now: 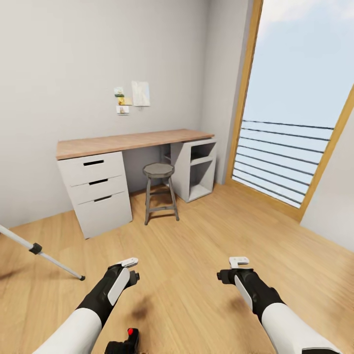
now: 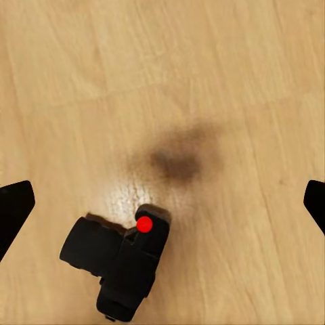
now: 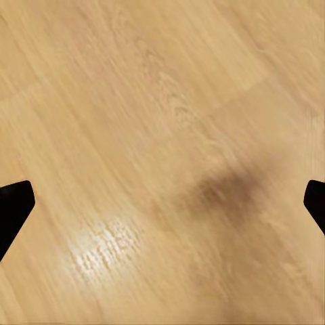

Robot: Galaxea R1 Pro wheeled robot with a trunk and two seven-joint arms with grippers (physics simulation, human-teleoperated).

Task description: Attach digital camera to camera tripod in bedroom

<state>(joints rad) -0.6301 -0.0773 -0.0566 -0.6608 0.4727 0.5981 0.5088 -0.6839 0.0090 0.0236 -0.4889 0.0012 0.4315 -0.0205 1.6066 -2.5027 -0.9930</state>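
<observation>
The digital camera point(image 1: 123, 341) lies on the wood floor at the bottom edge of the head view, its red button point(image 2: 144, 225) facing up. My left gripper point(image 1: 127, 274) hangs above the floor just beyond it. In the left wrist view the camera point(image 2: 118, 261) sits well below the open left gripper point(image 2: 162, 203), off to one side of the gap. One silver leg of the camera tripod point(image 1: 37, 249) slants in from the left edge, with its black foot point(image 1: 81, 278) on the floor. My right gripper point(image 1: 232, 273) is open over bare floor point(image 3: 162, 135).
A wood-topped desk point(image 1: 132, 141) with white drawers point(image 1: 97, 191) and an open shelf unit point(image 1: 199, 169) stands against the far wall, a grey stool point(image 1: 159, 191) in front of it. A tall wood-framed window point(image 1: 290, 128) with railing is at the right. Open floor lies between me and the desk.
</observation>
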